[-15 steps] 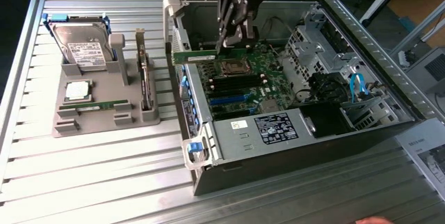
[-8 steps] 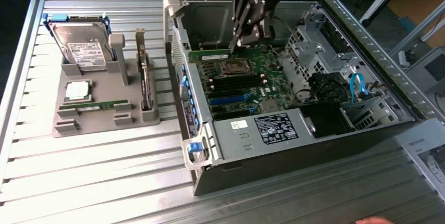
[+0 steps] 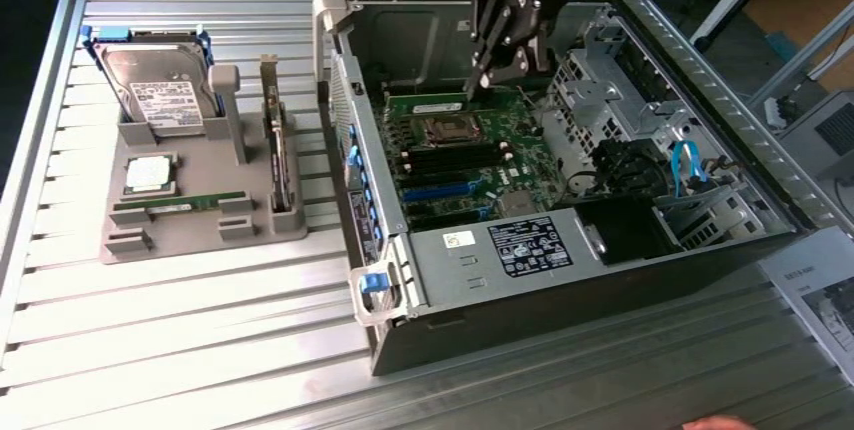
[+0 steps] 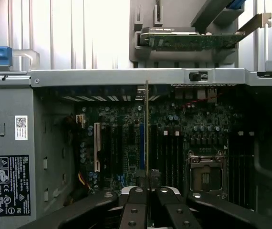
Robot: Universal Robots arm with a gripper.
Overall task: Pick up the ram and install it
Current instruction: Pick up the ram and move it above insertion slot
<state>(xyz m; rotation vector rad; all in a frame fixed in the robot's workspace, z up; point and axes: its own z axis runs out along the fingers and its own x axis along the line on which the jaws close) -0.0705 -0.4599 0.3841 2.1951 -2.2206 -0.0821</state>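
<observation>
The gripper [image 3: 481, 78] has its fingers pinched narrow on the ram [image 3: 427, 107], held on edge inside the case [image 3: 561, 300] over the board's [image 3: 467, 165] far end, seemingly just above the slots. A second ram [image 3: 180, 204] sits in the holder [image 3: 200, 240] at the exterior view's left

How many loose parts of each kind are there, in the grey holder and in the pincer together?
Ram stick: 2, one in the holder, one in the pincer
Hard drive: 1
Processor chip: 1
Expansion card: 1
Total: 5
</observation>
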